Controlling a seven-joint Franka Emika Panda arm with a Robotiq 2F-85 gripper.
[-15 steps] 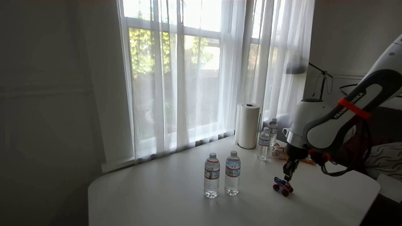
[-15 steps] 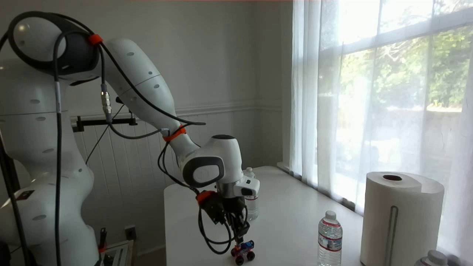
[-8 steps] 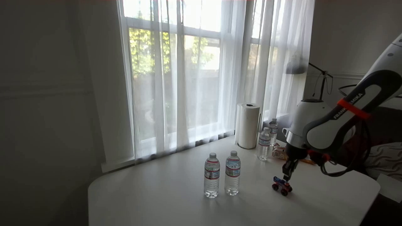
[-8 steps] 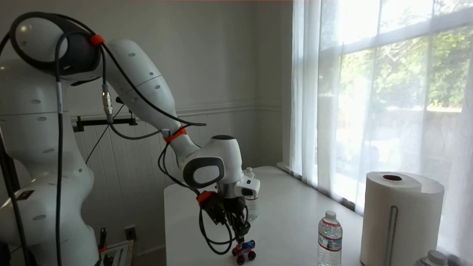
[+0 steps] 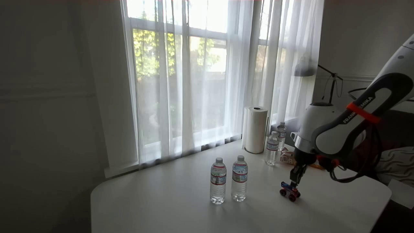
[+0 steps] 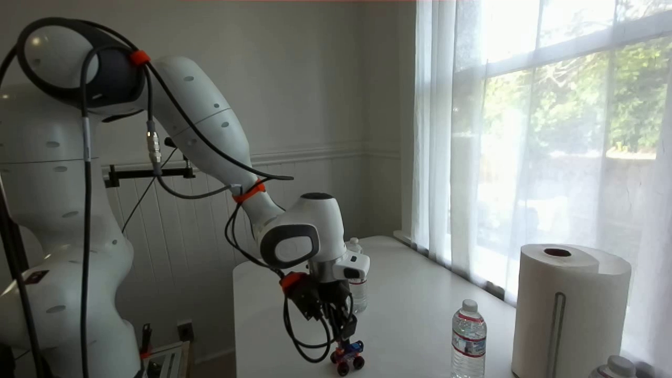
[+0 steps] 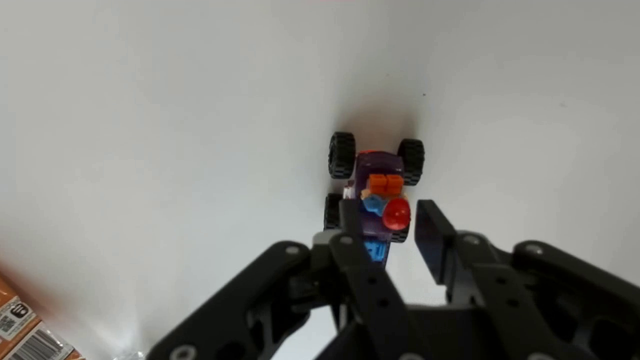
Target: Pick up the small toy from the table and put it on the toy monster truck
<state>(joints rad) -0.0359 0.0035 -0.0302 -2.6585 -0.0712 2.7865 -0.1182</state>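
Observation:
The toy monster truck [image 7: 380, 162], purple and blue with black wheels, stands on the white table; it also shows in both exterior views [image 5: 289, 191] [image 6: 348, 355]. The small toy [image 7: 396, 214], a figure with a red head, blue top and orange legs, lies on the truck's top in the wrist view. In the exterior views it is too small to make out. My gripper [image 7: 386, 220] points down over the truck in both exterior views [image 5: 293, 184] [image 6: 345, 341]. Its fingers [image 7: 435, 235] stand apart on either side of the toy's red head, with a gap visible. The left finger hides part of the truck.
Two water bottles [image 5: 218, 181] [image 5: 239, 178] stand on the table; more stand near the paper towel roll [image 5: 255, 130]. An orange packet [image 5: 288, 158] lies behind the gripper, and its corner shows in the wrist view [image 7: 20, 330]. A bottle [image 6: 358, 294] stands behind the arm.
The gripper has shifted slightly to the left in an exterior view. The truck beneath it has shifted a little the same way. The bottles and roll have not moved.

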